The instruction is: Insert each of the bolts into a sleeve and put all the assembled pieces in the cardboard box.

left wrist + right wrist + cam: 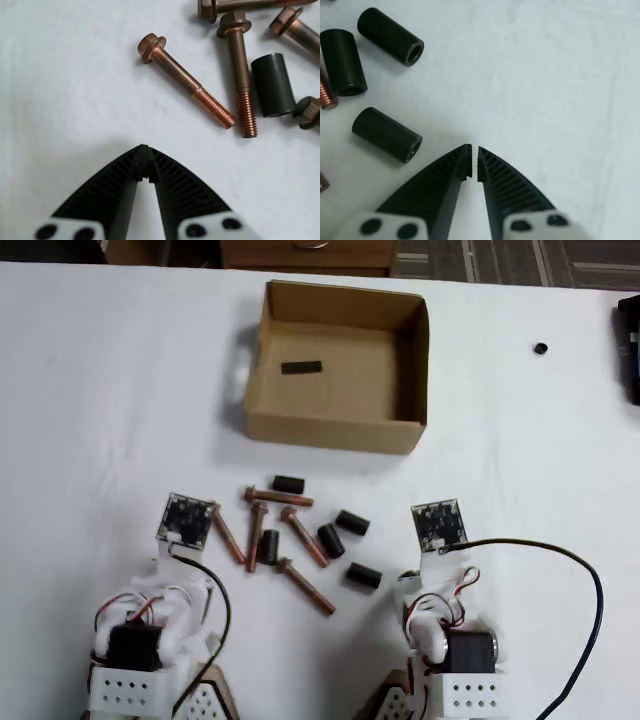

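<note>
Several copper bolts point(303, 536) and several black sleeves point(352, 522) lie loose on the white table between the two arms. The cardboard box point(330, 430) stands behind them, open, with one dark piece point(301, 367) on its floor. My left gripper point(144, 150) is shut and holds nothing; it hovers short of the nearest bolt point(185, 82), with a sleeve point(272, 85) farther off. My right gripper point(474, 156) is shut and holds nothing, beside a lying sleeve point(386, 135); two more sleeves point(390, 36) lie beyond it.
The left arm point(150, 640) and the right arm point(450, 640) sit at the table's near edge. A small black part point(541, 347) lies far right of the box. A dark device point(630, 340) sits at the right edge.
</note>
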`<state>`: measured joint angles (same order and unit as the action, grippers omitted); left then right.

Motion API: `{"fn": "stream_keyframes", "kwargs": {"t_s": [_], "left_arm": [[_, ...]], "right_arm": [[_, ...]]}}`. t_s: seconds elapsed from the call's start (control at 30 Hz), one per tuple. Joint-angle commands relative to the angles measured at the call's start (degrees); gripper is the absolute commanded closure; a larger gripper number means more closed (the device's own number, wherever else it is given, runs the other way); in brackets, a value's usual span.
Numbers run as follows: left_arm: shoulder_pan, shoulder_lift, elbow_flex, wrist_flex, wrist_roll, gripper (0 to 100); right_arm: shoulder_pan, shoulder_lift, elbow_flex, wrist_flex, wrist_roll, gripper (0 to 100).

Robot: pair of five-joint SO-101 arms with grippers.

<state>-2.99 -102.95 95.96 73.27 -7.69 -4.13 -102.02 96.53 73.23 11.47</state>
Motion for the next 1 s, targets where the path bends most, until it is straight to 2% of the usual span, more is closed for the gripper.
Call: {"fn": "stream_keyframes", "kwargs": {"t_s": [0.0,0.2,0.33,0.43,0.57,0.63,0.77,0.87,0.97], "left_arm": [[-0.26,-1.49,1.1,0.18,-0.18,98],[-0.35,-1.49,-0.66,0.88,0.09,98],[-0.44,-1.41,-5.05,2.2,5.98,98],[-2.11,-1.32,-5.76,2.29,6.33,98],[-7.12,-1.32,-9.45,1.76,3.08,98],[-7.56,-1.32,-12.26,2.11,-0.18,98],[-7.56,-1.23,-19.3,2.99,-2.55,98],[-7.56,-1.05,-24.22,3.16,-2.46,98],[-7.56,3.08,-28.26,3.08,-2.2,98]], "right_arm": [[0.31,-0.66,0.44,-1.19,0.0,97.6],[0.4,-0.31,-2.37,-1.19,0.18,97.5],[0.48,-0.22,-8.35,1.01,0.0,97.5],[3.38,-0.22,-9.49,-0.22,0.26,97.5],[9.27,-0.13,-12.84,-5.67,3.08,97.5],[9.54,-0.04,-14.86,-6.55,5.98,97.4],[11.74,0.84,-21.89,-4.7,6.07,97.4],[12.7,6.81,-31.47,-2.15,5.98,97.4],[11.74,18.86,-41.85,1.19,6.24,96.7]]}}
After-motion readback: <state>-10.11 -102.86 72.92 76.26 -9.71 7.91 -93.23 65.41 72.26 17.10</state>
